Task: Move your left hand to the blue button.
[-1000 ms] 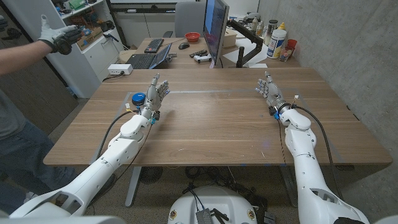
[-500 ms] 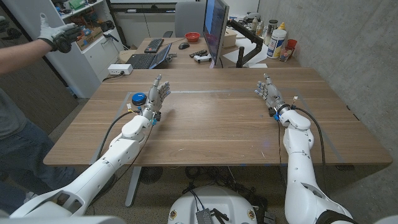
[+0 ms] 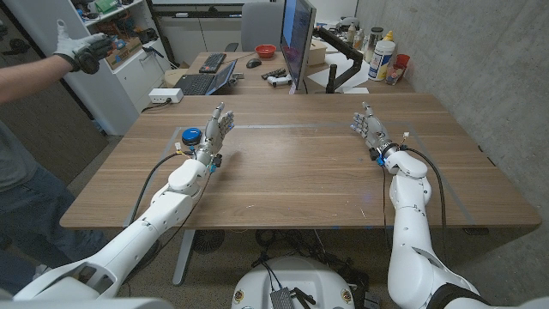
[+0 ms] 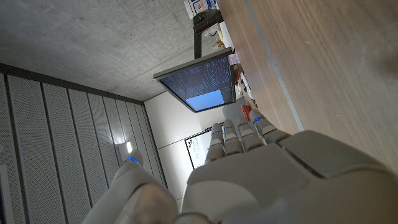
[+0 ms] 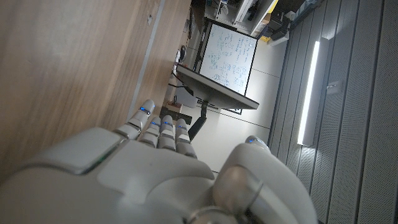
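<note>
Left hand [image 3: 216,129] stands w/ fingers apart, holding nothing, just beside blue button [image 3: 190,136] near table's [image 3: 300,172] left edge, poised to shift onto it; right hand [image 3: 369,127] waits empty, fingers spread, toward far right corner

bare table [image 3: 292,167] lies between left hand [image 3: 215,130] and right hand.
</note>
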Motion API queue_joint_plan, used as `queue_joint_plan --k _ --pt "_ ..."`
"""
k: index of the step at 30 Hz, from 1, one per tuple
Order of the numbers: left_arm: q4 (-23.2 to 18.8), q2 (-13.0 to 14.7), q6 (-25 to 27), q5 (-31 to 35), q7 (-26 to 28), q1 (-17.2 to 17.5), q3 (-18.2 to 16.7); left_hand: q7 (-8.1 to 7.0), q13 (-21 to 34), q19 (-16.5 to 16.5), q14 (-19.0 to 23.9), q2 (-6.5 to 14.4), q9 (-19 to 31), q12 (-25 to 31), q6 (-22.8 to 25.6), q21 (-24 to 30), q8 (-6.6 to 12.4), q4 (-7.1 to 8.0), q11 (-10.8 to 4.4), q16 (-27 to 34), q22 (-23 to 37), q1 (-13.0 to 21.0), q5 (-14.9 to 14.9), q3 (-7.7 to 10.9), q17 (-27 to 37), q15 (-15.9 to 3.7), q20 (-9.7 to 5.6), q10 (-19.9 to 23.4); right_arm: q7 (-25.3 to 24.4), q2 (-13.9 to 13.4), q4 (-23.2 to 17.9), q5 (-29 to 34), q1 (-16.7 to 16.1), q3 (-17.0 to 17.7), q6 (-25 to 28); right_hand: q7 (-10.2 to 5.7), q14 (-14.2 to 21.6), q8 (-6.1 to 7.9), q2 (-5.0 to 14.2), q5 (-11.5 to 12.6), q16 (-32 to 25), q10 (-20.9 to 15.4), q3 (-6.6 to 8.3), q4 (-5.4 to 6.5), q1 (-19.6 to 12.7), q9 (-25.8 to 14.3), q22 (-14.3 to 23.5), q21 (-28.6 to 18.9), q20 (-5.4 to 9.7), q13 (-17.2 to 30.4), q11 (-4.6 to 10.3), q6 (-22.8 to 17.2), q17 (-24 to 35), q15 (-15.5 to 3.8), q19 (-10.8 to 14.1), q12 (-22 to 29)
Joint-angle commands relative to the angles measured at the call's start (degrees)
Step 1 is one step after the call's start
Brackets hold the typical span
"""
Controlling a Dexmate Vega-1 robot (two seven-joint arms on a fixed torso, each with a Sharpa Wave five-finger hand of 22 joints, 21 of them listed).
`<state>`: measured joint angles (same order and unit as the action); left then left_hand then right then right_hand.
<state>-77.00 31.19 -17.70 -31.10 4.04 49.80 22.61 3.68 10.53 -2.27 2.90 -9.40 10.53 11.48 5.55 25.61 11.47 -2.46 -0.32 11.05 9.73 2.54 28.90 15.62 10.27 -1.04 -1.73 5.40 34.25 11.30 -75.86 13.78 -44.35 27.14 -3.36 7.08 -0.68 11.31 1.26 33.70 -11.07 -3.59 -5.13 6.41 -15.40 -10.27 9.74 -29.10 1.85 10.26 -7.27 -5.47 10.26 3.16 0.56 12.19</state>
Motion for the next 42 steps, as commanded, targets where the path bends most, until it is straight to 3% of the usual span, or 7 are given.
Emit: queue_joint_plan --k 1,18,33,35,38,42 --pt "-0.25 1.33 -2.73 2.99 0.87 0.24 -0.37 -0.09 0.19 0.37 0.75 -0.18 0.24 0.54 0.35 -0.33 0.37 -0.37 -0.15 0.63 0.15 0.65 0.61 0.05 0.2 0.05 -2.75 0.31 0.15 0.32 2.18 0.29 0.97 0.96 -1.52 0.09 0.36 0.06 0.33 0.36 -0.16 -0.31 -0.16 0.09 0.06 -0.19 0.24 0.14 3.21 0.14 -0.14 -0.27 0.2 -0.05 -0.03 0.18" --pt "2.6 2.93 -6.27 4.2 -0.25 -0.09 -1.73 -0.26 0.2 0.68 1.1 0.03 0.26 0.66 0.58 -0.78 0.4 -0.94 -0.47 0.63 0.17 1.45 1.13 -0.14 0.19 0.11 -2.42 0.9 -0.54 1.47 0.39 0.71 -0.22 0.83 -0.89 -0.12 0.62 0.05 0.46 0.51 -0.17 -0.58 -0.37 -0.08 0.06 -0.19 0.26 0.58 3.1 0.16 -0.2 -0.55 0.21 0.1 0.08 0.2" --pt "6.94 4.38 -12.61 7.98 0.06 -1.27 -2.78 -0.3 0.22 0.9 1.49 0.22 0.28 0.7 0.81 -1.22 0.43 -1.5 -0.52 0.64 0.19 2.27 1.63 -0.25 0.19 0.14 -2.17 1.29 -1.48 2.46 -1.35 1.43 -1.23 -0.15 -0.35 -0.36 0.82 0.1 0.67 0.68 -0.13 -0.93 -0.55 -0.31 -0.04 -0.2 0.28 1.07 3.03 0.17 -0.17 -0.98 0.21 0.06 0.25 0.23" --pt "7.37 4.69 -13.06 8.63 0.26 -1.42 -2.84 -0.3 0.23 0.96 1.76 0.3 0.29 0.77 0.78 -1.37 0.4 -1.73 -0.46 0.69 0.2 2.61 1.8 -0.26 0.19 0.13 -1.67 1.57 -1.62 2.6 -1.42 1.39 -1.32 -0.2 -0.47 -0.36 0.83 0.09 0.68 0.7 -0.13 -0.96 -0.58 -0.32 -0.04 -0.21 0.28 1.11 3.0 0.17 -0.09 -0.98 0.22 0.11 0.26 0.23" --pt "8.5 4.95 -14.48 9.88 0.77 -1.8 -2.94 -0.34 0.26 1.19 2.52 0.5 0.32 0.73 0.81 -1.86 0.37 -2.46 0.02 0.8 0.26 3.71 2.4 -0.3 0.2 0.92 0.89 1.85 -2.05 2.82 -1.78 1.45 -1.6 -0.28 -0.72 -0.35 0.79 0.09 0.7 0.72 -0.09 -1.03 -0.61 -0.36 -0.05 -0.21 0.28 1.22 3.01 0.18 -0.05 -1.04 0.21 0.01 0.23 0.24" --pt "9.74 5.51 -16.87 12.48 1.83 -2.26 -2.93 -0.55 0.27 1.3 2.58 0.56 0.34 0.71 1.12 -2.01 0.48 -2.7 0.07 0.76 0.29 4.05 2.6 -0.32 0.21 1.12 1.52 1.9 -2.2 2.92 -2.53 1.43 -1.96 -0.37 -0.73 -0.55 0.87 0.13 0.66 0.78 -0.08 -1.68 -0.71 -0.48 -0.12 -0.21 0.29 1.4 3.0 0.18 -0.18 -1.26 0.19 -0.14 0.25 0.46"
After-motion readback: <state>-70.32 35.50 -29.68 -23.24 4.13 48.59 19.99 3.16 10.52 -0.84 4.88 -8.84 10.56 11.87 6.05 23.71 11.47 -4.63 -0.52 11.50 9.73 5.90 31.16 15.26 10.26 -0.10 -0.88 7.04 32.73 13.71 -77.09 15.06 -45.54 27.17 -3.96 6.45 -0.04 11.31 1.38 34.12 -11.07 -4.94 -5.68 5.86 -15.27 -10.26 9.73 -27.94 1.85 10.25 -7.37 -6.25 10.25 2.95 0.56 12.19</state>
